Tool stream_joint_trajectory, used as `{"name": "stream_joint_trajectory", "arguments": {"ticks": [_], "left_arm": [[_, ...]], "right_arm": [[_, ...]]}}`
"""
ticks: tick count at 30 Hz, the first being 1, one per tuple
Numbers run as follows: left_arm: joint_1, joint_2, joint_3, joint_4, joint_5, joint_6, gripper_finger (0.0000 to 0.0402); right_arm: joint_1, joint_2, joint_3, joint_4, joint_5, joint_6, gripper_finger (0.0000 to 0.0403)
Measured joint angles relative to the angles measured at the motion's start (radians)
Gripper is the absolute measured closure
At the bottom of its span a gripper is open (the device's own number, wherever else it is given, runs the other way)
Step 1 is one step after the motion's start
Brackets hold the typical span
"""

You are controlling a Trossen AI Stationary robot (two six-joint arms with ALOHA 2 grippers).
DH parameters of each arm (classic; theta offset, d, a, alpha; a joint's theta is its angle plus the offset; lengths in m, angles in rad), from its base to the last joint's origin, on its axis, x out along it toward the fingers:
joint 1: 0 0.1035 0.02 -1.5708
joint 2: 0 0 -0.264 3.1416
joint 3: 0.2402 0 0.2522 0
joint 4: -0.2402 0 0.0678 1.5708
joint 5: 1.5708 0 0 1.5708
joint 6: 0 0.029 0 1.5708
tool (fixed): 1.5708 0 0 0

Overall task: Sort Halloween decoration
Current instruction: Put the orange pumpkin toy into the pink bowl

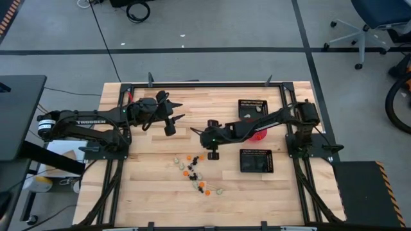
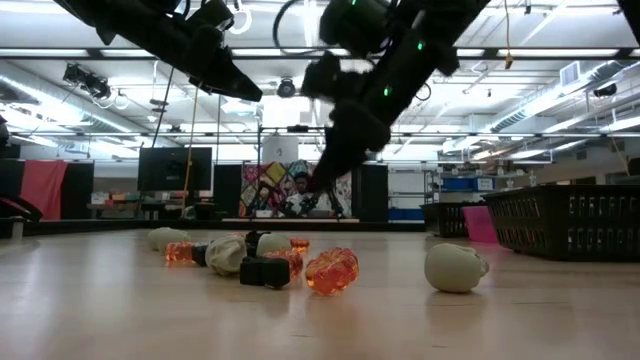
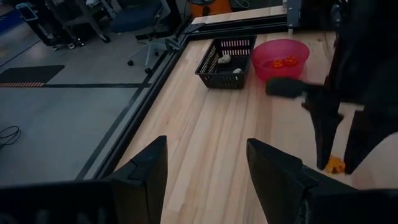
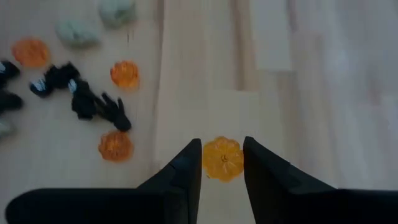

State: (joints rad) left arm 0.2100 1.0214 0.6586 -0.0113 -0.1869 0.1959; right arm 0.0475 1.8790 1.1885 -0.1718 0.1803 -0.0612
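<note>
Right gripper (image 4: 222, 163) is lifting an orange pumpkin (image 4: 223, 158), fingers pinching it from either side; left arm is waiting.

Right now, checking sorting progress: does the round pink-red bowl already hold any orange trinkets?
Yes, two orange trinkets lie inside the round pink-red bowl.

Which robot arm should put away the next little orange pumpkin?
The right one. Its pincer already grips an orange pumpkin, while the left pincer hangs away from the pile.
</note>
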Motion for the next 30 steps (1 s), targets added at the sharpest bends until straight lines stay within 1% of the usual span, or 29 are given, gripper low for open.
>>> {"name": "stream_joint_trajectory", "arguments": {"ticks": [6, 18, 25, 30], "left_arm": [[0.000, 0.000, 0.000, 0.000, 0.000, 0.000, 0.0209], [0.000, 0.000, 0.000, 0.000, 0.000, -0.003, 0.0209], [0.000, 0.000, 0.000, 0.000, 0.000, -0.003, 0.0209], [0.000, 0.000, 0.000, -0.001, 0.000, -0.003, 0.0209]], "right_arm": [[0.000, -0.113, 0.000, -0.066, 0.018, -0.001, 0.0297], [0.001, -0.307, 0.001, -0.193, 0.091, 0.002, 0.0297], [0.001, -0.353, 0.001, -0.292, 0.109, 0.048, 0.0297], [-0.004, -0.368, 0.001, -0.444, 0.131, 0.115, 0.0297]]}}
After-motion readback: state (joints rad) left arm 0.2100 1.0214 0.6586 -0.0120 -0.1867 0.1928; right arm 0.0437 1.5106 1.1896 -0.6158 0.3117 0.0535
